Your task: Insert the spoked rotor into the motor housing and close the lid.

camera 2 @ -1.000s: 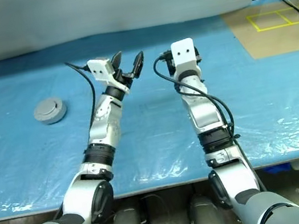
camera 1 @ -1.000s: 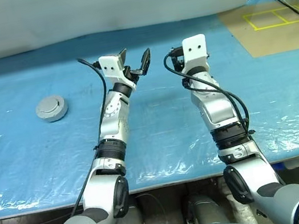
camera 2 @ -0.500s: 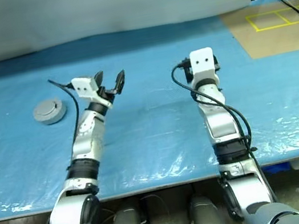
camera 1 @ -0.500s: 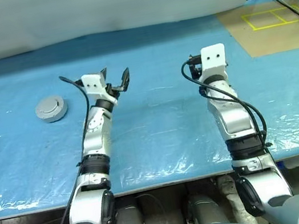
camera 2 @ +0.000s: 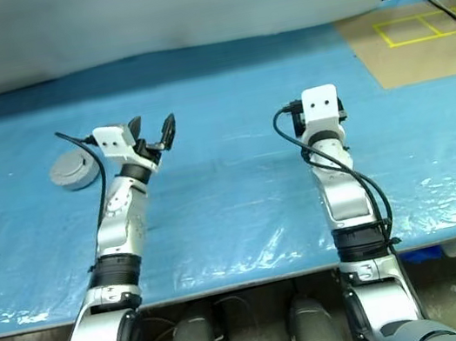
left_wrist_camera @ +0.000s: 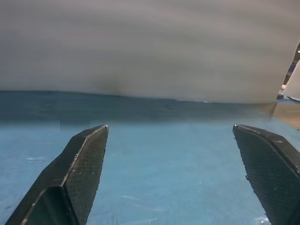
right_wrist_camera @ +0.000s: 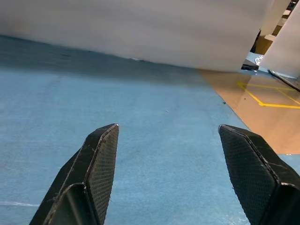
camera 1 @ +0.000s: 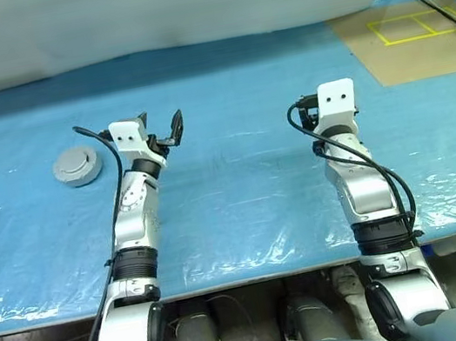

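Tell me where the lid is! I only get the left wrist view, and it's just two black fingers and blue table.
Observer: The lid lies on the blue sheet, off to the left of the left gripper, not touching it.
Operator: Which way up is it?
Observer: Plain grey face up, with a small dark notch near the edge.
Operator: What's my other hand doing?
Observer: The right gripper is open and empty, over the blue sheet.
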